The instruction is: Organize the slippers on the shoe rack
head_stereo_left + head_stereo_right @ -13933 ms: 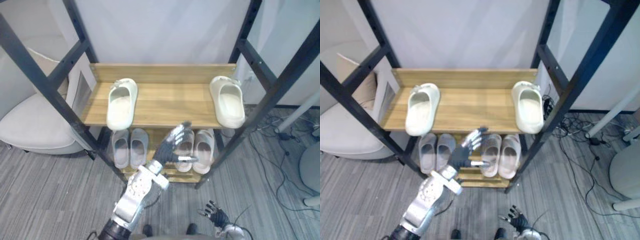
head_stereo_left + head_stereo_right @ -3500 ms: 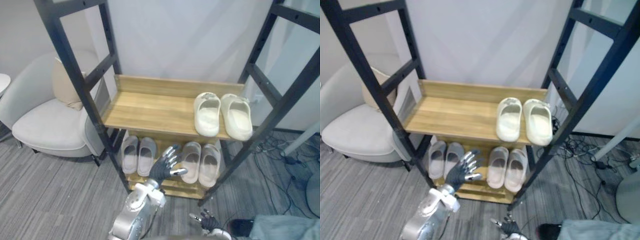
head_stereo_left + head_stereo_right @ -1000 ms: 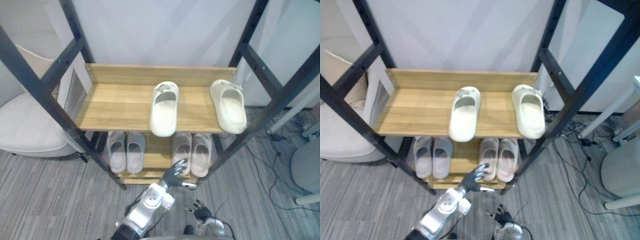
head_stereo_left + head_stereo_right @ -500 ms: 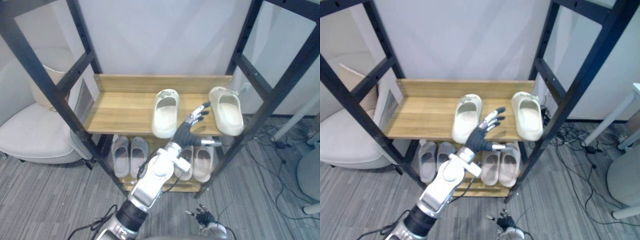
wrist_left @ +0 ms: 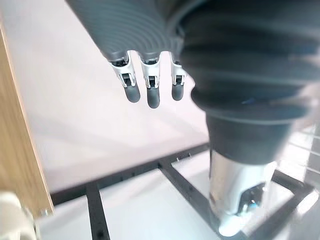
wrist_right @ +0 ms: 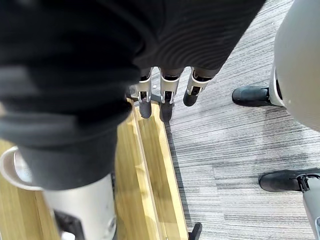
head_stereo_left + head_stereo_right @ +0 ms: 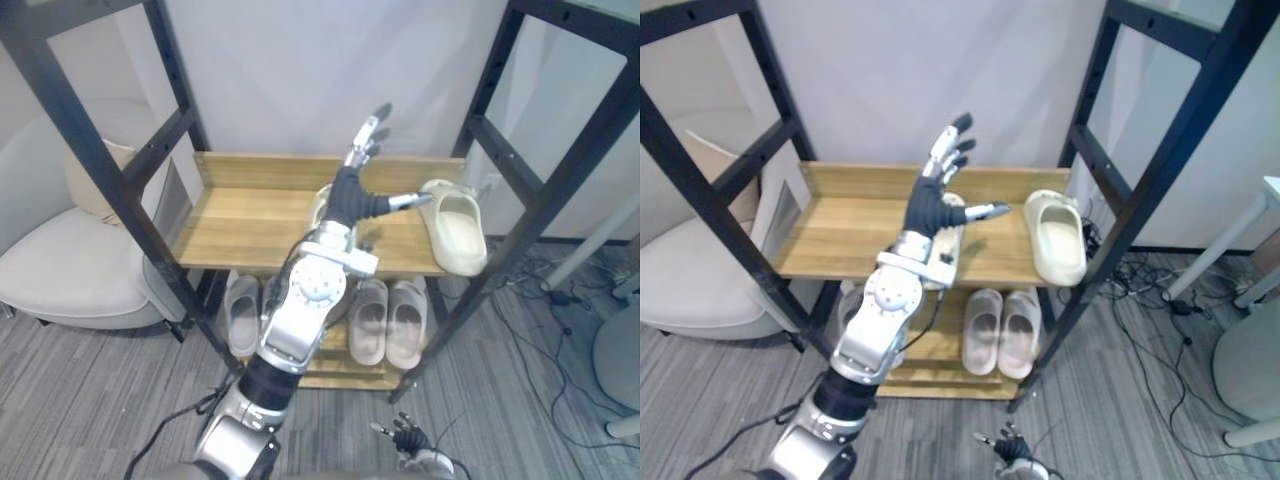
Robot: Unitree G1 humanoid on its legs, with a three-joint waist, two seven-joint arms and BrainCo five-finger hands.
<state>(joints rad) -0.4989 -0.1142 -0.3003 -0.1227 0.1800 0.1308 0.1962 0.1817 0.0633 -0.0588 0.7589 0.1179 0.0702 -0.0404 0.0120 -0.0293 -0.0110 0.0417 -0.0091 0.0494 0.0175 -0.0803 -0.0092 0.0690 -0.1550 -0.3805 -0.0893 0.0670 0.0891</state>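
Left hand [image 7: 927, 212] spread, empty, over shelf [image 7: 840, 235]; cream slipper [image 7: 1058, 240] lengthwise front-to-back, toe backward.

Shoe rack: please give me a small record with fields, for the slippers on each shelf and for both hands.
top shelf: two cream slippers, apart
middle cream slipper: partly behind the left arm
right cream slipper: at the shelf's right end
lower shelf: grey slippers
right grey pair: side by side
left grey slipper: partly behind the arm
left hand: open, raised before the top shelf, holds nothing
right hand: open, low, holds nothing
armchair: left of the rack
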